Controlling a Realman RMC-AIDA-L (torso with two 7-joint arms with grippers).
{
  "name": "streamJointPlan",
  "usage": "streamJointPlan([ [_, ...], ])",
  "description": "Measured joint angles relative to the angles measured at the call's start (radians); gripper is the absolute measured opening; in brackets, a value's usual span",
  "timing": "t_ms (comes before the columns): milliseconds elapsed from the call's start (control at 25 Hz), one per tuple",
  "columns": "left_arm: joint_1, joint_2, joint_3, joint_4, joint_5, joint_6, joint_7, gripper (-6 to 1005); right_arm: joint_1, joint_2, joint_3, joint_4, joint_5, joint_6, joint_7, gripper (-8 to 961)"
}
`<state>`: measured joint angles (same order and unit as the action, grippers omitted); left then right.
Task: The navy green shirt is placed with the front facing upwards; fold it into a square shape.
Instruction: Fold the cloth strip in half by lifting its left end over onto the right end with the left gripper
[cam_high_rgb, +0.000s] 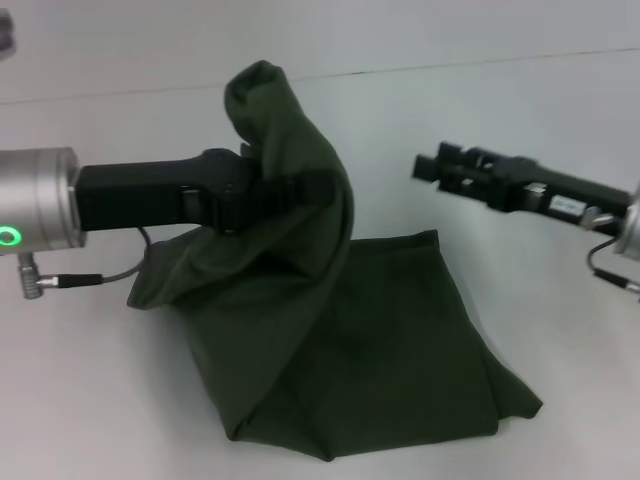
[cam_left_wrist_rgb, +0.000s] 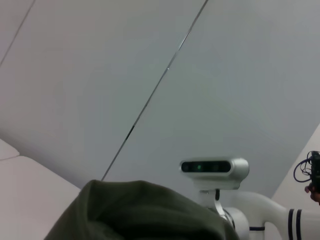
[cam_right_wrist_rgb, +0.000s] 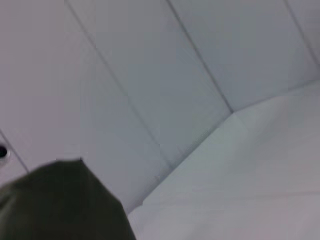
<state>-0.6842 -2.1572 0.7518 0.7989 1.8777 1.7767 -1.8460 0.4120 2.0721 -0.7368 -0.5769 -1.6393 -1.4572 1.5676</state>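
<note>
The navy green shirt lies partly on the white table, plain green side up, with no letters showing. One part of it is lifted into a tall peak and drapes over my left gripper, which reaches in from the left and is shut on the cloth. My right gripper hovers to the right of the raised cloth, apart from it, open and holding nothing. Green cloth fills the lower edge of the left wrist view and a corner of the right wrist view.
The white table spreads around the shirt on all sides. A grey cable hangs from the left arm beside the cloth's left edge. The robot's right wrist camera shows in the left wrist view.
</note>
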Motion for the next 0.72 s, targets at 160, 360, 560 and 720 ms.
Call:
streamJointPlan([
  [160,-0.016,-0.006,0.034,-0.037,-0.001,-0.037,0.010,45,-0.009,-0.011,0.069,-0.003,0.001,-0.032,-0.001,815],
  [360,-0.043,-0.007,0.057,-0.114,-0.002,-0.079,0.039,59,-0.014,-0.013,0.116,-0.004,0.001,-0.048,-0.006,815],
  [560,-0.061,-0.009,0.065,-0.165,-0.005,-0.093,0.065,74,-0.016,-0.016,0.137,-0.007,0.002,-0.055,-0.008,814],
  [720,-0.067,-0.012,0.091,-0.211,-0.025,-0.120,0.095,85,-0.016,-0.017,0.141,-0.007,0.002,-0.057,-0.008,814],
])
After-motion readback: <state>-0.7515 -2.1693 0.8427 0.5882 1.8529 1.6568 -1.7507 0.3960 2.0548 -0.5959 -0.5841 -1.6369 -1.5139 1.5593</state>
